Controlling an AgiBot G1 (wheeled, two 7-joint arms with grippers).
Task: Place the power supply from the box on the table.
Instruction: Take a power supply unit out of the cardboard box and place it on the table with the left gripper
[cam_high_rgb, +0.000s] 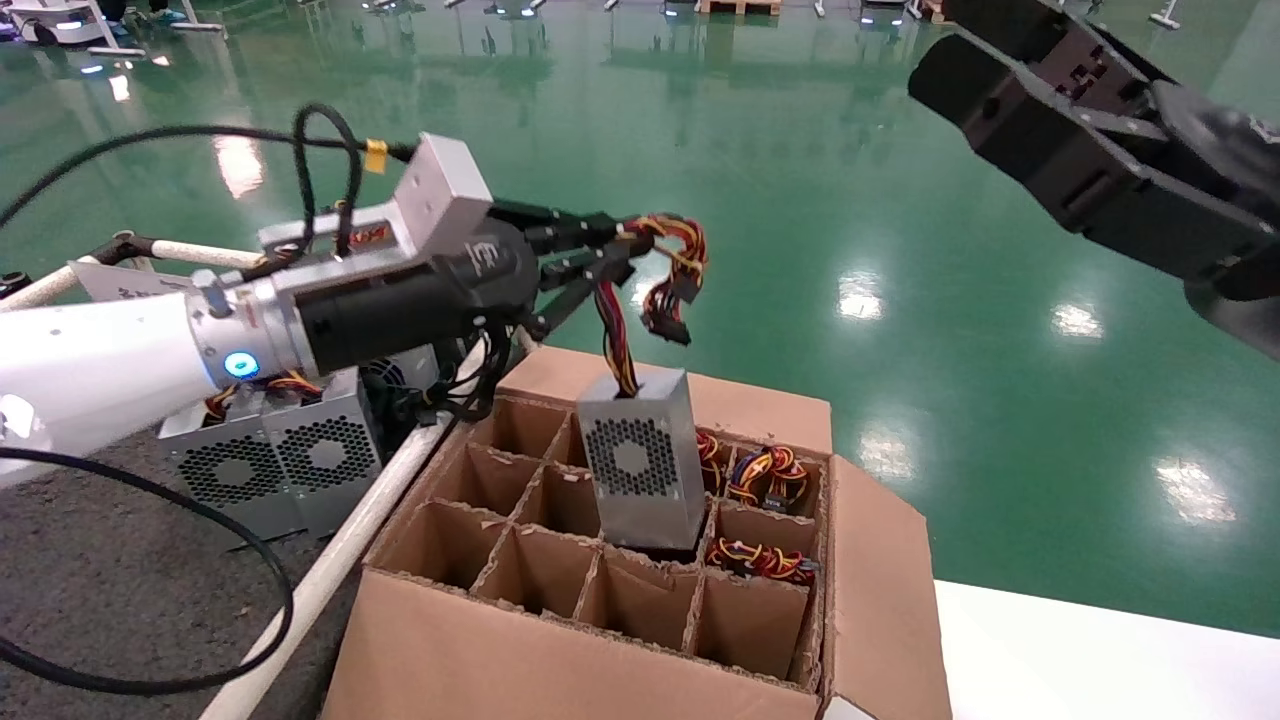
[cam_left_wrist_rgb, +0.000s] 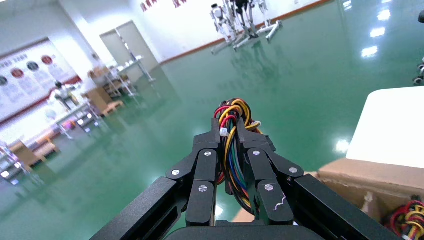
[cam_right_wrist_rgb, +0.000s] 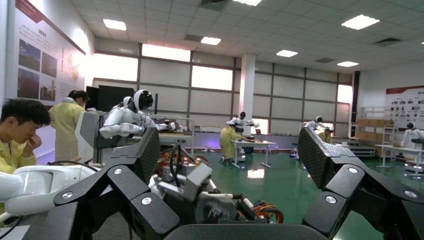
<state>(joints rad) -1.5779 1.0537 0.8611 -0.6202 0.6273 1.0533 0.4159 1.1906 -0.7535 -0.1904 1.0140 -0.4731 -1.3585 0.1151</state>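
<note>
Head view: the left gripper (cam_high_rgb: 640, 245) reaches in from nine o'clock above the box (cam_high_rgb: 600, 640), its fingers (cam_high_rgb: 575, 235) clenched on the wires (cam_high_rgb: 670, 265) of the power supply (cam_high_rgb: 640, 465). The red, yellow, orange and black strands loop over past the fingertips and end in a black plug (cam_high_rgb: 668, 325) that dangles free, while another run of the bundle drops straight down into the top of the unit. The power supply hangs upright from that bundle, its perforated fan face towards the camera and its lower end just at the top of the cardboard dividers, over a cell in the middle of the grid; whether it touches the dividers cannot be told. Towards three o'clock from it, three cells hold more coiled coloured wires (cam_high_rgb: 765, 475). At nine o'clock from the box, across the white tube rail (cam_high_rgb: 340, 560), two grey units (cam_high_rgb: 275, 460) with fan grilles stand side by side on the dark speckled counter (cam_high_rgb: 90, 590).

In the left wrist view the fingers (cam_left_wrist_rgb: 207, 172) press together on the wire bundle (cam_left_wrist_rgb: 232, 145) from both sides, with the carton's edge (cam_left_wrist_rgb: 370, 177) below.

The right gripper (cam_high_rgb: 1050, 120) is held high at two o'clock over the green floor, well apart from the box. In the right wrist view its fingers (cam_right_wrist_rgb: 140, 157) stand wide apart and released, holding nothing.
</note>
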